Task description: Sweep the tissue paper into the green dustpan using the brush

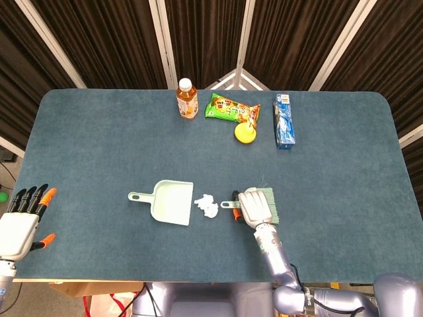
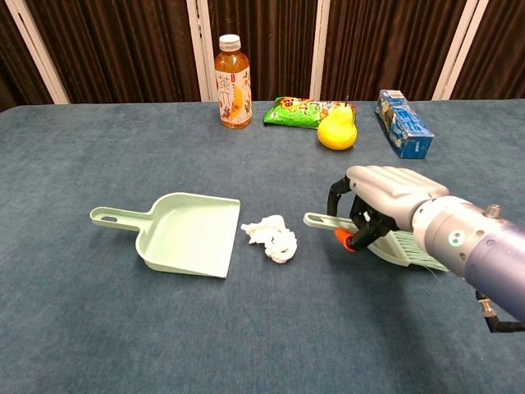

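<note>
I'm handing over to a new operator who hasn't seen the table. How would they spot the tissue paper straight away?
Start at the green dustpan near the middle of the blue table. Just off its open edge, between it and the brush held by the right hand, lies the tissue paper: a small crumpled white wad, the only white thing there.

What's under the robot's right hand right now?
The brush: its handle tip pokes out toward the tissue and bristles show beside the right hand. The middle is covered.

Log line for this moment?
right hand: grips brush | tissue paper: between brush and green dustpan, unswept | left hand: idle
</note>
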Robot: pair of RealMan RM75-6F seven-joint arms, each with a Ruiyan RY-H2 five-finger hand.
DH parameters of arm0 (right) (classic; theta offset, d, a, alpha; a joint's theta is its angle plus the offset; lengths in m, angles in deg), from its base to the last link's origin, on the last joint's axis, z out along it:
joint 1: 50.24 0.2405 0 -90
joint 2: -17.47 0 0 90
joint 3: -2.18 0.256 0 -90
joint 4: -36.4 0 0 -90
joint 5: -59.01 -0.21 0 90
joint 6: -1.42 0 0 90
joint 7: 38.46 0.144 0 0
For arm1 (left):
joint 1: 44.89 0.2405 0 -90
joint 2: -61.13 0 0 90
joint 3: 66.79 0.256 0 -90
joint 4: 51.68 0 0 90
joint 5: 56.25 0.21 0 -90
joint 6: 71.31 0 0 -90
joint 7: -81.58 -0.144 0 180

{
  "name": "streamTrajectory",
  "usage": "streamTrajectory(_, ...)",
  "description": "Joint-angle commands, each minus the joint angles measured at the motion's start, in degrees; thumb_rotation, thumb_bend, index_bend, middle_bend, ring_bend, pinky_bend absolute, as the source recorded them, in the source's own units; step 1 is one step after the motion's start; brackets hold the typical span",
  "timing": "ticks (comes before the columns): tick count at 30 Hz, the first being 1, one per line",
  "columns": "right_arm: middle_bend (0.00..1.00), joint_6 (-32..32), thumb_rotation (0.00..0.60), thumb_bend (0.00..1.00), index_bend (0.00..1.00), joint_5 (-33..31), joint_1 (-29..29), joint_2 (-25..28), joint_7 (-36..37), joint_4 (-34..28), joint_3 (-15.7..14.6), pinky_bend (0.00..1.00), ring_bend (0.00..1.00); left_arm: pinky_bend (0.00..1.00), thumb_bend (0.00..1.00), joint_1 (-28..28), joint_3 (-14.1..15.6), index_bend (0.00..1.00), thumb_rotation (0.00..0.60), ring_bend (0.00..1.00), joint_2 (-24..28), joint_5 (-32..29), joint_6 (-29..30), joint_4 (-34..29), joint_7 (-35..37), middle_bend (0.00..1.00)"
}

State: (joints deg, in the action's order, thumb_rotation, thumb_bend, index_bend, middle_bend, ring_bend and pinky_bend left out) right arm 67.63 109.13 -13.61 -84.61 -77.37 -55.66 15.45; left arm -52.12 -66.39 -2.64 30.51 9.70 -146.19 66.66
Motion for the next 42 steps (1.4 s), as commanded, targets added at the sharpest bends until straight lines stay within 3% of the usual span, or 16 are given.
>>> streamTrajectory(1, 0.88, 0.3, 0.6, 0.5, 0.78, -1.07, 0.07, 0.95, 0.22, -1.71, 0.73, 0.9, 0.87, 0.0, 0.0, 0.04, 0.01, 0.0, 0.6, 0.0, -0.03, 0.09, 0.14, 0.0, -0.13, 0.0)
streamTrajectory(13, 0.88, 1.18, 0.6, 0.5, 0.78, -2.51, 0.89, 3.86, 2.64, -6.1, 3.65, 0.9, 0.87, 0.0, 0.0, -0.27, -0.43, 0.0, 0.6, 0.0, 0.02, -0.46, -0.12, -1.73, -1.84, 0.0)
streamTrajectory(19, 0.88, 1.78, 0.6, 0.5, 0.78, -2.68, 1.36, 5.51, 3.7, -7.8, 4.77, 0.9, 0.87, 0.01, 0.0, -2.63, -2.58, 0.0, 0.6, 0.02, -0.2, -1.19, -1.44, -4.4, -6.01, 0.01)
streamTrajectory(30, 0.88, 2.76, 0.6, 0.5, 0.79, -2.31, 1.65, 7.82, 5.49, -8.28, 5.05, 0.9, 0.87, 0.36, 0.07, -10.0, -8.13, 0.19, 0.6, 0.33, -2.56, -8.6, -7.83, -10.1, -18.74, 0.3)
streamTrajectory(35, 0.88, 3.16, 0.6, 0.5, 0.79, -2.35, 1.97, 8.66, 5.92, -8.66, 5.46, 0.9, 0.87, 0.45, 0.15, -12.94, -9.53, 0.24, 0.6, 0.42, -4.38, -12.1, -10.12, -10.31, -23.1, 0.41)
streamTrajectory(39, 0.88, 3.33, 0.6, 0.5, 0.79, -2.61, 2.28, 9.11, 6.27, -8.68, 5.87, 0.9, 0.87, 0.54, 0.2, -14.81, -9.94, 0.21, 0.6, 0.5, -6.05, -14.0, -11.17, -9.66, -26.21, 0.49)
streamTrajectory(42, 0.88, 3.32, 0.6, 0.5, 0.79, -2.8, 2.43, 9.51, 6.4, -8.88, 5.66, 0.9, 0.87, 0.6, 0.2, -16.78, -10.28, 0.2, 0.6, 0.55, -7.46, -18.69, -13.21, -9.85, -30.43, 0.55)
